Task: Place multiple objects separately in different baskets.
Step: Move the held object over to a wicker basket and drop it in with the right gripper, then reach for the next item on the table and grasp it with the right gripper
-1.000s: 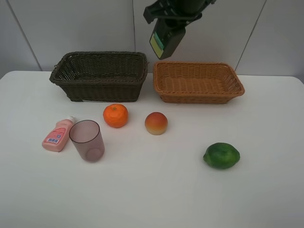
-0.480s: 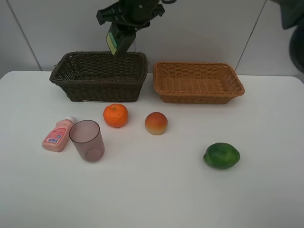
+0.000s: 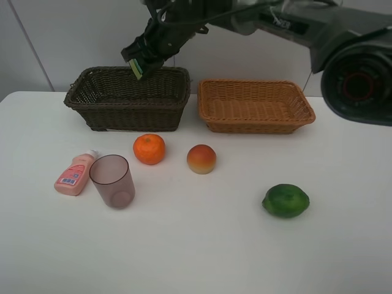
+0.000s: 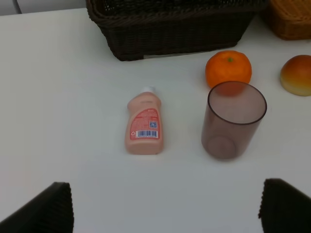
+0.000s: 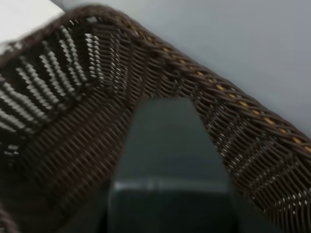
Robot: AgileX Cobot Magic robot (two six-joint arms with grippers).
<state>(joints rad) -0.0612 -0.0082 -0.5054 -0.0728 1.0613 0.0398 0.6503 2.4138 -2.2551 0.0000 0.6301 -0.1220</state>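
Right gripper (image 3: 144,58) now sits further left, over the dark brown basket (image 3: 125,101), clamped on the dark green block (image 5: 167,155). Left gripper (image 4: 167,206) jaws spread wide, empty.

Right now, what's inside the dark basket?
Only bare weave shows inside the dark basket. The right gripper holds the green block over its back rim, not yet released. The front wall hides part of the floor.
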